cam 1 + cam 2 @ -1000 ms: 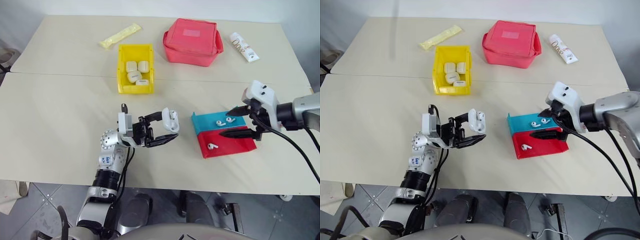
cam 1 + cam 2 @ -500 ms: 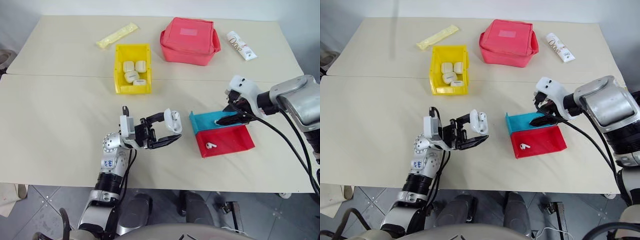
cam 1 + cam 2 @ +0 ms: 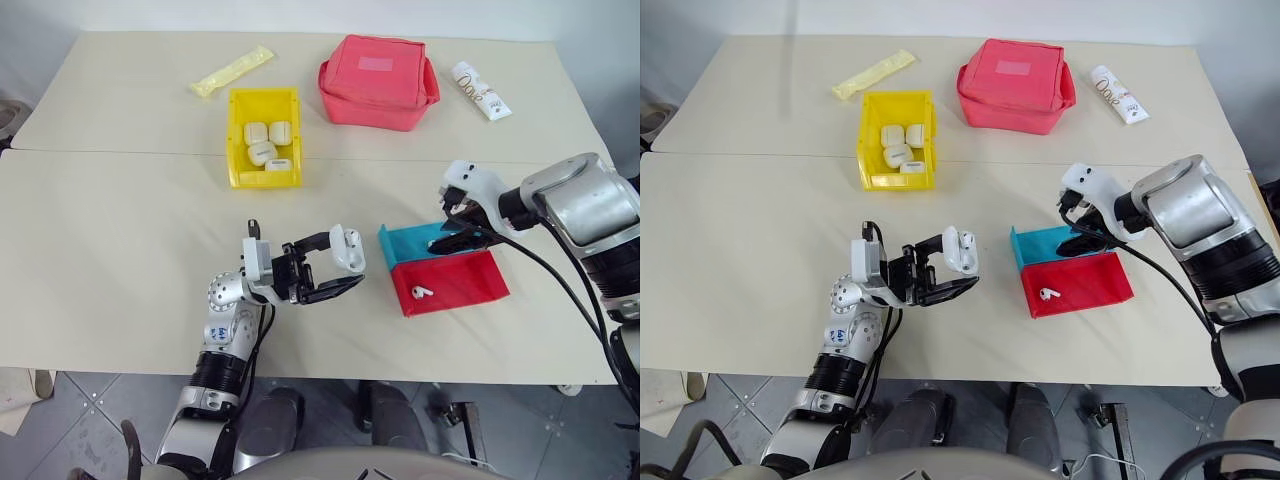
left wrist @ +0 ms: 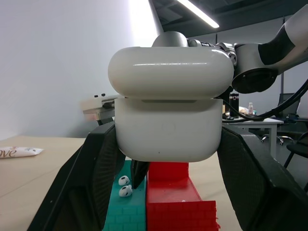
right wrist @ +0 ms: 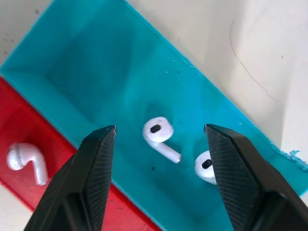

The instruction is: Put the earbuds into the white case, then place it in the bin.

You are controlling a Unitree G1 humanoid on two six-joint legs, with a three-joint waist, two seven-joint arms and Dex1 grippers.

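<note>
Teal tray [image 5: 96, 62]: two earbuds [image 5: 161, 137]; red tray [image 3: 460, 283]: one.

Cream desk [image 3: 110, 230], pink-red pouch [image 3: 378, 82] near the far edge, white printed tube [image 3: 477, 90] toward the far right corner, pale yellow packet [image 3: 232, 70] toward the far left, teal tray [image 3: 410, 242] touching red tray [image 3: 455, 282] near the front edge

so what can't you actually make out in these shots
- Earbuds in the teal tray: the right gripper covers them in the head views; they show in the right wrist view.
- White case inside: only the outside shows in the left wrist view, so its contents are hidden.
- Cases in the bin: too small to tell open or shut.
- Tube's finer print: too small to read.
</note>
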